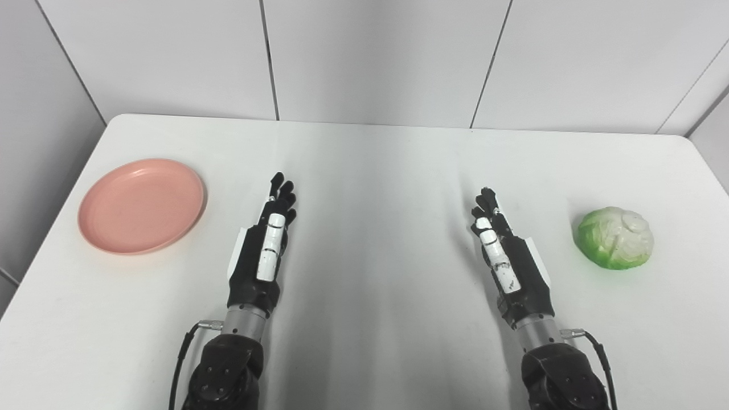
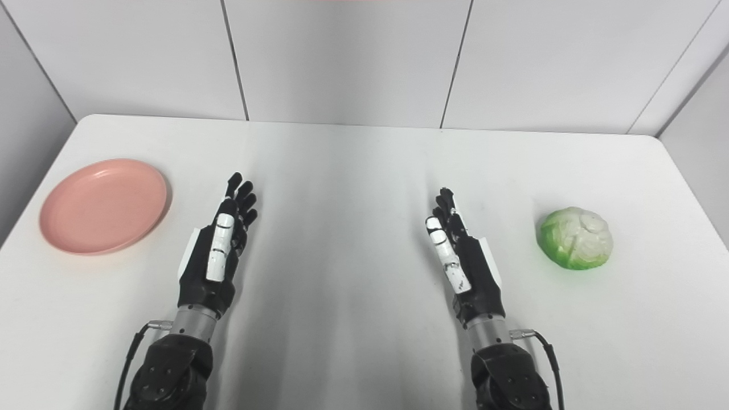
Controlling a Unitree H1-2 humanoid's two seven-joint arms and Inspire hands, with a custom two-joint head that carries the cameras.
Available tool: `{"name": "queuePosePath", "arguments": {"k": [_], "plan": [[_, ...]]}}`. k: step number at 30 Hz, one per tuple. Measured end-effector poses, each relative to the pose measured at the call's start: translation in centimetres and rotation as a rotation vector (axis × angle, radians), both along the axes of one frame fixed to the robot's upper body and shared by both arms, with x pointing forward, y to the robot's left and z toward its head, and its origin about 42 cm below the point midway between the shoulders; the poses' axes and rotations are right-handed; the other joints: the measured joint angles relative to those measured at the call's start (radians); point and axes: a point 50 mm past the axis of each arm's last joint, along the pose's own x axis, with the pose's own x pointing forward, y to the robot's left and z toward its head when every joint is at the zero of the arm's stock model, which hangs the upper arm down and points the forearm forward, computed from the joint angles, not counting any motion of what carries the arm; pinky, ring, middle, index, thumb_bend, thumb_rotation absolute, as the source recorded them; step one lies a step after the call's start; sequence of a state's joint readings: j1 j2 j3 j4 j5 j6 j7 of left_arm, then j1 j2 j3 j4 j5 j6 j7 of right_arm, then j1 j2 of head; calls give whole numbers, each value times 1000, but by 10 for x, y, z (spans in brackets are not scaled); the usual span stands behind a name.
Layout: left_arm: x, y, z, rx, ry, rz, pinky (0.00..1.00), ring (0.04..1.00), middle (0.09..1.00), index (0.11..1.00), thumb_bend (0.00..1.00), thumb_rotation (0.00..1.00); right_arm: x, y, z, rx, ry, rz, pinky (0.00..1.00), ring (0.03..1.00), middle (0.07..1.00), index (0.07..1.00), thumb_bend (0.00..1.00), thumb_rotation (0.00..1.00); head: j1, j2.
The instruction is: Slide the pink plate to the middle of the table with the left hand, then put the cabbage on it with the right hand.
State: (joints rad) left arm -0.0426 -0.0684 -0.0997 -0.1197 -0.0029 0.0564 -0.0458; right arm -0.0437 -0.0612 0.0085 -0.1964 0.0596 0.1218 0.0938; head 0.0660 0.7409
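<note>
A round pink plate (image 1: 141,205) lies flat near the table's left edge, with nothing on it. A pale green cabbage (image 1: 615,237) rests on the table at the right side. My left hand (image 1: 267,245) is open, fingers stretched forward, a short way right of the plate and not touching it. My right hand (image 1: 504,256) is open too, fingers straight, a hand's width left of the cabbage and apart from it. Neither hand holds anything.
The white table (image 1: 376,171) has rounded far corners and ends at grey panelled walls behind. Its left edge runs close to the plate, and its right edge lies beyond the cabbage.
</note>
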Motion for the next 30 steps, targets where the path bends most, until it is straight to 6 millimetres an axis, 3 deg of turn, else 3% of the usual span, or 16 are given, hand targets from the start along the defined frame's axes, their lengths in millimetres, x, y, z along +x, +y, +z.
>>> {"name": "queuePosePath", "arguments": {"k": [30], "plan": [[0,6,-1,-2,-3,-4,1000,1000,1000,1000,578,980,6,1,-5,-6,17,-17,1000,988,1000,1000,681,852,-6,-2]]}}
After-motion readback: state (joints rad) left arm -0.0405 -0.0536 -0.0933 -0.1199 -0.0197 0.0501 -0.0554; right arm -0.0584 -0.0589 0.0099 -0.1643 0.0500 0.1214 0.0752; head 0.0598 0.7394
